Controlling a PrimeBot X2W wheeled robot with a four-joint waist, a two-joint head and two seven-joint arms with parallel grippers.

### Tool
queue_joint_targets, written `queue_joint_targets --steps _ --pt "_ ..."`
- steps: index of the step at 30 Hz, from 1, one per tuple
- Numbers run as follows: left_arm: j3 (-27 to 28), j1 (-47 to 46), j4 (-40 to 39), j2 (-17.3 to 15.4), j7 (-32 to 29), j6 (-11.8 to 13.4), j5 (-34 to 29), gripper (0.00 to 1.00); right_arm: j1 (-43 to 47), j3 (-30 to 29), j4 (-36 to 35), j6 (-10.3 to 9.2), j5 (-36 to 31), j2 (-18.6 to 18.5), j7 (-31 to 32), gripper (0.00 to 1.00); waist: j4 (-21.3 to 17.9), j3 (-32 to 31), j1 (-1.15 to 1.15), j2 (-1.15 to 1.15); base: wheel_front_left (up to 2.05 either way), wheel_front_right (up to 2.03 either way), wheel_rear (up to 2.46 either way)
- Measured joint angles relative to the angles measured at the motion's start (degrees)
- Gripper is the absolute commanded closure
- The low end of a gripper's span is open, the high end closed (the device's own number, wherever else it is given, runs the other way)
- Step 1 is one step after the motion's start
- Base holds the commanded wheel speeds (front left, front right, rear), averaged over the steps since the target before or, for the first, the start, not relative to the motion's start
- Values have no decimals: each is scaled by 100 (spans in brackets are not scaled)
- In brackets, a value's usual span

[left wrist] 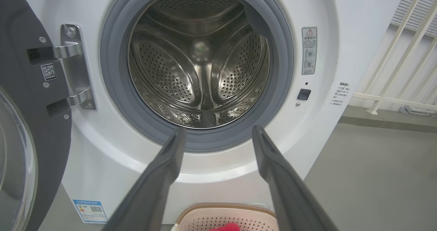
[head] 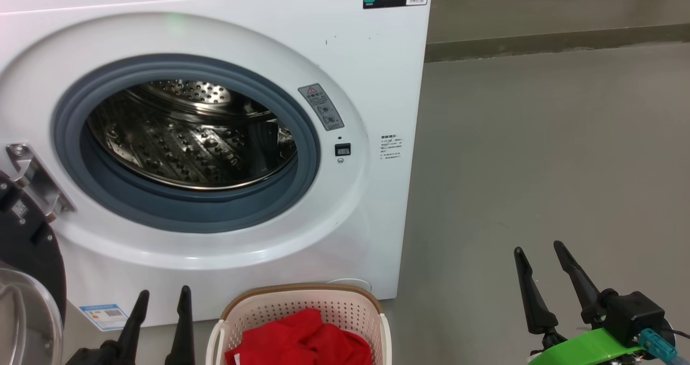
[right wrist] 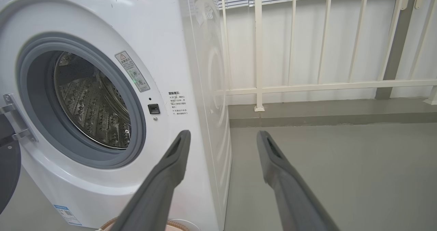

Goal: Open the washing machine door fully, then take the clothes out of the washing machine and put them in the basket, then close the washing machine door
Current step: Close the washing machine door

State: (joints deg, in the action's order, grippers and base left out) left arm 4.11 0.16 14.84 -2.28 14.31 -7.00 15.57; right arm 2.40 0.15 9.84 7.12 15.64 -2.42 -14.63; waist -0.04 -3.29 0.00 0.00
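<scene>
The white washing machine [head: 372,74] stands in front of me with its steel drum [head: 188,138] showing bare metal, nothing lying in it. Swung wide to the left on its hinge [head: 32,179] is the washing machine door [head: 27,268]. Red clothes [head: 302,341] lie in the cream basket [head: 372,311] on the floor below the opening. My left gripper [head: 164,292] is open, just left of the basket. At the lower right, over the floor, my right gripper [head: 539,246] is open with nothing in it. The left wrist view looks into the drum [left wrist: 201,57] past the open left gripper [left wrist: 218,130].
Grey floor [head: 539,155] spreads to the right of the machine. A white railing [right wrist: 324,86] with blinds behind it runs along the far wall, above a low step [right wrist: 307,118]. The open door [left wrist: 30,121] takes up the space on the left.
</scene>
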Motion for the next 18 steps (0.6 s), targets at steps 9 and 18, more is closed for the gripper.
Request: queue_joint_targets --steps 9,18 --pt "82 0 -85 1 0 1 -100 0 0 -18 0 -1 0 0 0 0 -43 25 0 0 -60 60 0" --pt "102 0 -85 1 0 44 -149 0 -2 -48 8 0 0 1 0 0 -44 37 0 0 -179 179 0"
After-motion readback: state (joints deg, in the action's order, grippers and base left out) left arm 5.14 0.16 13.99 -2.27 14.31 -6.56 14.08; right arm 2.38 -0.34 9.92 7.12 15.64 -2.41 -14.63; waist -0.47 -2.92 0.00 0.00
